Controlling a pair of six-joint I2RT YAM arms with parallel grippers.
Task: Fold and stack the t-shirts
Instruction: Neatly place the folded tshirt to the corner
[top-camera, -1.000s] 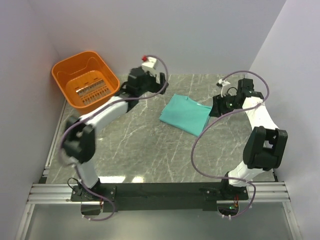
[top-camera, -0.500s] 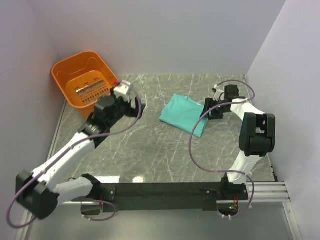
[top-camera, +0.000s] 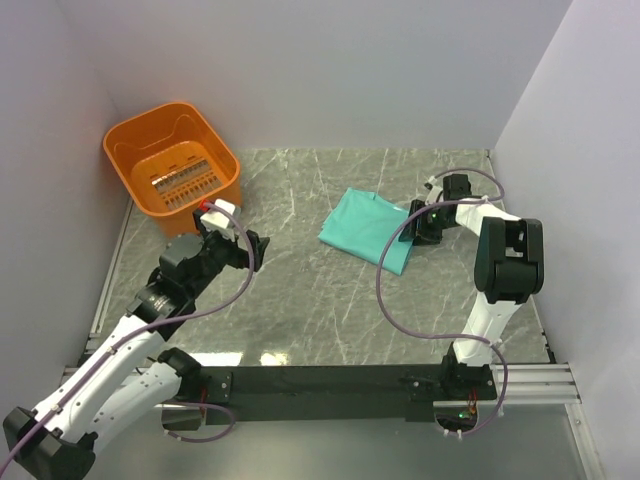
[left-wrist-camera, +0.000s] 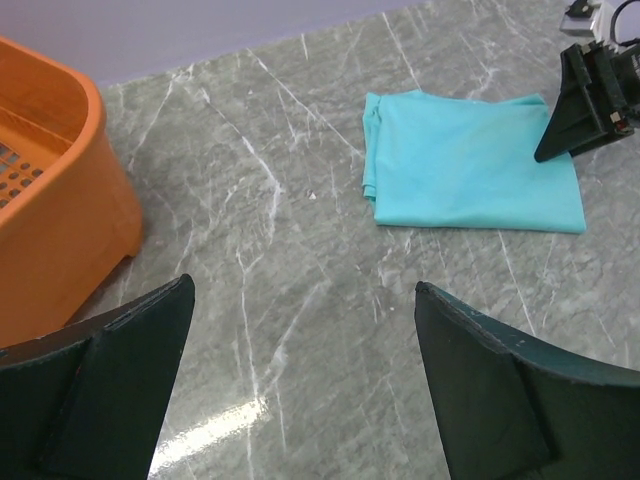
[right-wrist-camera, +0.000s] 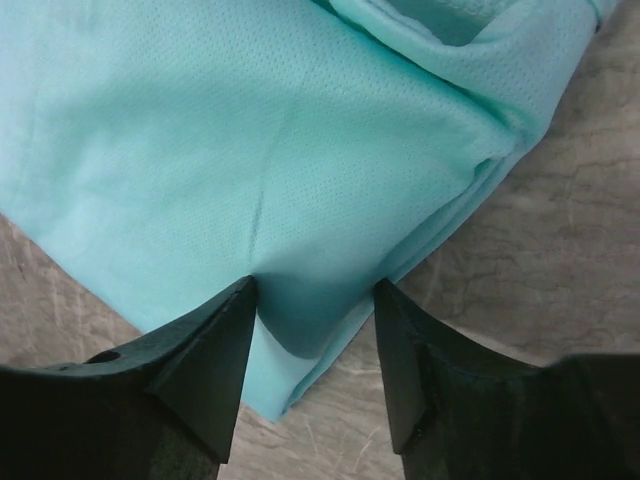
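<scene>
r claw (right-wrist-camera: 315, 288) agape, tips prob touching folded t-shirt (right-wrist-camera: 230, 140)

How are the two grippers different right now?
The left gripper hangs over bare table, far from the t-shirt; the right gripper sits at the shirt's edge, fingertips on the cloth. The left's jaws gape wider than the right's. Both are open, with black fingers.

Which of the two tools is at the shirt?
The right tool, its tips on the teal shirt; the left tool hangs open near the orange basket, away from it.
</scene>
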